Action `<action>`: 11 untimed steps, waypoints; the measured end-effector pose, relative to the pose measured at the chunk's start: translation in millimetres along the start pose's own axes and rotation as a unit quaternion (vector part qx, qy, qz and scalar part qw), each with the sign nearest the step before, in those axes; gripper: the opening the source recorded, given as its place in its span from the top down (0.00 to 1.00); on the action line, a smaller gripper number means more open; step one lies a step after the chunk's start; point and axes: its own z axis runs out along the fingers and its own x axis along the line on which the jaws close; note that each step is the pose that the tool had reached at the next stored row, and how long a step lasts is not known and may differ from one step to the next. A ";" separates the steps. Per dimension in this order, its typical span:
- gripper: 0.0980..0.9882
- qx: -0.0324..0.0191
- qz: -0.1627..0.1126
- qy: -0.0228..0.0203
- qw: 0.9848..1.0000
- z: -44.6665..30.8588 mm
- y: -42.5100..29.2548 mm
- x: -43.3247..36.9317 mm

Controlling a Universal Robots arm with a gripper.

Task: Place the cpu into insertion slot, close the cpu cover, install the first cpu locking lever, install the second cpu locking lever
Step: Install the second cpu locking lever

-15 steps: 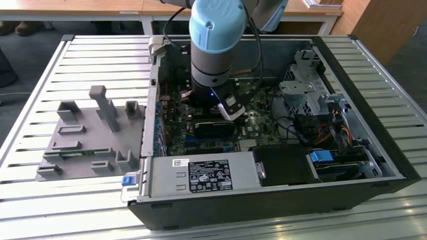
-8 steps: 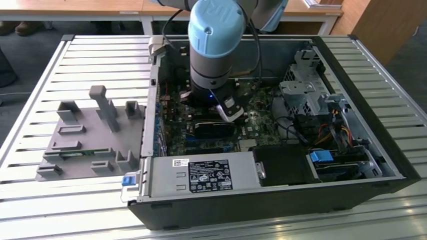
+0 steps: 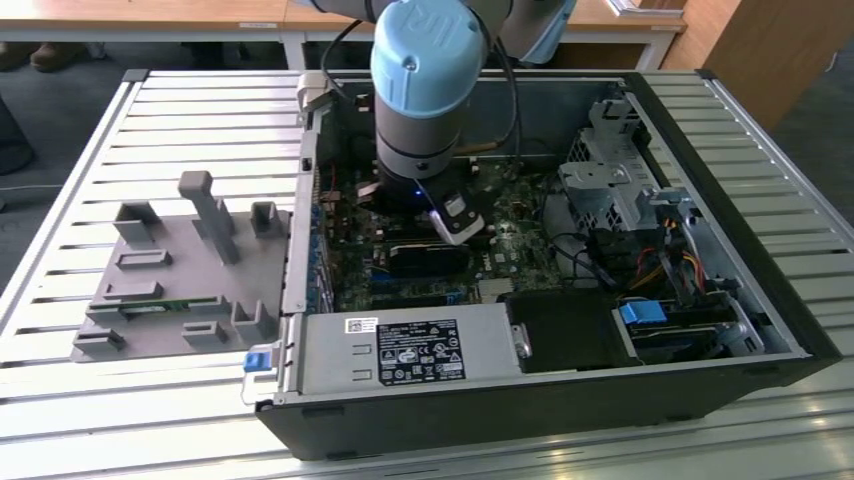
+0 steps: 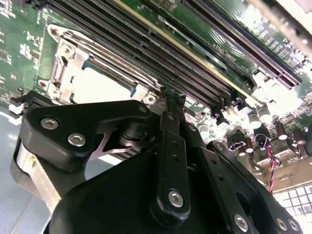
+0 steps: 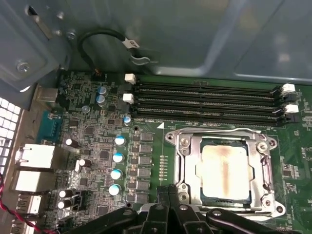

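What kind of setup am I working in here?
Probably a lab or workshop test bench: an opened computer case lies on a slatted metal table, a grey parts fixture sits beside it, and wooden desks stand behind.

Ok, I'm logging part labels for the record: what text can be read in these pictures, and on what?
Black power supply label: white print, too small to read.
White sticker beside it: too small to read.
White cable tag: blurred.
Motherboard markings: too small to read.
Nothing can be quoted reliably.
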 end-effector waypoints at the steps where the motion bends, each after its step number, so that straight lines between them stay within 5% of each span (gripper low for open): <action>1: 0.99 0.000 0.000 0.000 1.000 0.1 0.1 0.5; 11: 0.99 0.001 0.000 0.000 1.000 -0.3 0.0 0.6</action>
